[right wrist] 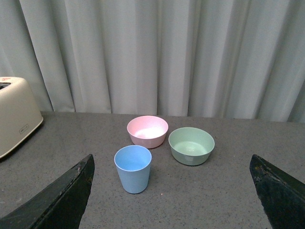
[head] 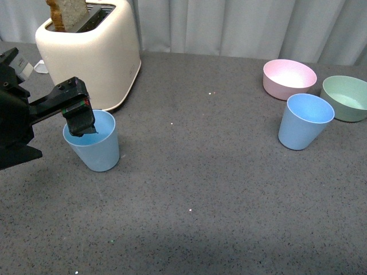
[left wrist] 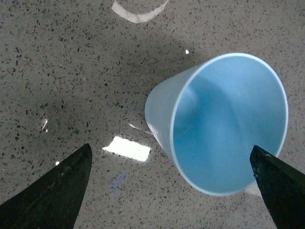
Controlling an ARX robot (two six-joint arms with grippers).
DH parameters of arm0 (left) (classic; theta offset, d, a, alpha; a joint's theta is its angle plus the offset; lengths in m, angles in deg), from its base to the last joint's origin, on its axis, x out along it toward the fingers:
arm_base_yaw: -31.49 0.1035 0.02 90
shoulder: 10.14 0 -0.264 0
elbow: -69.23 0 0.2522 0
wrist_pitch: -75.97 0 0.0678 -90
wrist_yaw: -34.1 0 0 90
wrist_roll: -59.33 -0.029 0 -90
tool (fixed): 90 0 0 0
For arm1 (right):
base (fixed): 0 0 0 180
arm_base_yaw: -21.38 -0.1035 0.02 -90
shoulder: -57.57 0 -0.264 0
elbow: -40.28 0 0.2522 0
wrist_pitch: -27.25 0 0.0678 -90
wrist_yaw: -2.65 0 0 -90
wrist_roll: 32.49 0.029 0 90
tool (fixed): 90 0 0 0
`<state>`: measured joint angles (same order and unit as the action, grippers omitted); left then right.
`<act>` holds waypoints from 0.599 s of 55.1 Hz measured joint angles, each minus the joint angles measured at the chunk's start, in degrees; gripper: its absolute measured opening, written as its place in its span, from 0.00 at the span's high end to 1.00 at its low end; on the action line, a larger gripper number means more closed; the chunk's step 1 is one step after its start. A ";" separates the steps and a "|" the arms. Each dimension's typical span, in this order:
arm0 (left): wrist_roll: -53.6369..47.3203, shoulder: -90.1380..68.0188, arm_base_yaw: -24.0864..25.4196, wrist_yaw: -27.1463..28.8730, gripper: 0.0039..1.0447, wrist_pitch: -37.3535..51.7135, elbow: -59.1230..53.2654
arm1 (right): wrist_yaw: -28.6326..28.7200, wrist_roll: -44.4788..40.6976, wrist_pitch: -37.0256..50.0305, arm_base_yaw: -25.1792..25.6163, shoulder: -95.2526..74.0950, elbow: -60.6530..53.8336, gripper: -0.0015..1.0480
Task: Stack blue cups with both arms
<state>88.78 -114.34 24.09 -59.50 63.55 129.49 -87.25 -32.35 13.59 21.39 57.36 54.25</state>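
Closest up, my left gripper hangs jaws wide over 1 blue cup by the toaster. Right gripper gapes too, well back from the other blue cup beside the pink bowl.

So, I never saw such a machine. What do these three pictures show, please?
It is a robot with two black arms, each ending in a gripper. One picture looks forward from its body; two come from wrist cameras. On the grey table stand a toaster with bread, a pink bowl, a green bowl and two blue cups. The left gripper is open at one cup by the toaster, not gripping it. The right gripper is open, far from the other cup. Nothing is held.
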 joint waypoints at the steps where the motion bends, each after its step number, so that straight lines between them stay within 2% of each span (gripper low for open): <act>1: 0.22 -0.57 0.11 -0.07 0.06 -0.17 0.50 | -0.02 0.00 -0.02 0.00 0.00 0.00 0.09; 9: 1.38 -4.11 0.70 -0.31 0.07 -2.08 3.43 | -0.02 0.00 -0.02 0.00 0.00 0.00 0.09; 27: 3.13 -6.03 1.46 -0.76 0.52 -3.32 5.44 | -0.02 0.00 -0.02 0.00 0.00 0.00 0.09; 33: 3.65 -6.03 1.55 -0.79 0.74 -4.28 5.68 | 0.00 0.00 -0.02 0.00 0.00 0.00 0.09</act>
<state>92.43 -120.37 25.64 -60.28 59.27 135.18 -87.25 -32.35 13.57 21.39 57.36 54.25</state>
